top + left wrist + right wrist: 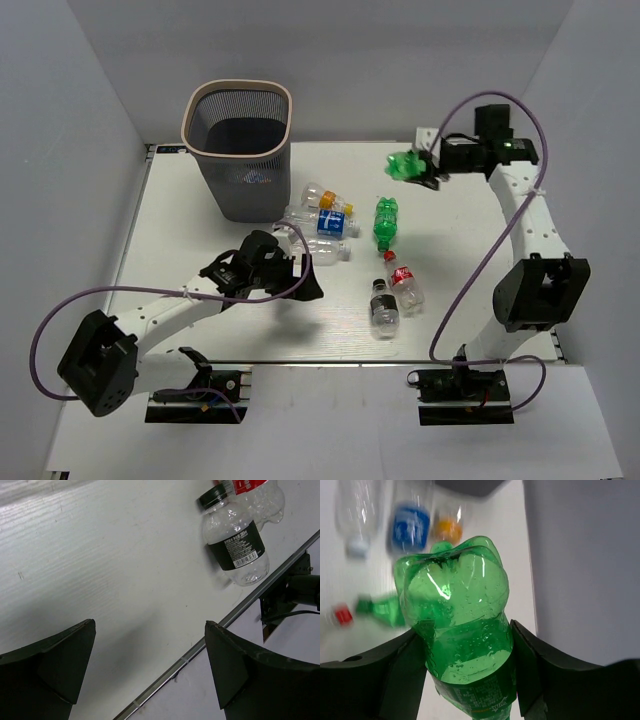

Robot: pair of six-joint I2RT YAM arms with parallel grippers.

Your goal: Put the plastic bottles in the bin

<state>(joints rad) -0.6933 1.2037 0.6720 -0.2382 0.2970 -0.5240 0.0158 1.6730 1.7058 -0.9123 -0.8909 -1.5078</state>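
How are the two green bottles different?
The held green plastic bottle is squeezed in the right end effector, up off the white table; the lying green plastic bottle rests free on it. The held one is by itself; the lying one has clear bottles beside it. Both are see-through green plastic.

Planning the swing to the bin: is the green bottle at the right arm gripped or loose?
Gripped: in the right wrist view, both jaws of the right gripper press against the sides of the green bottle.
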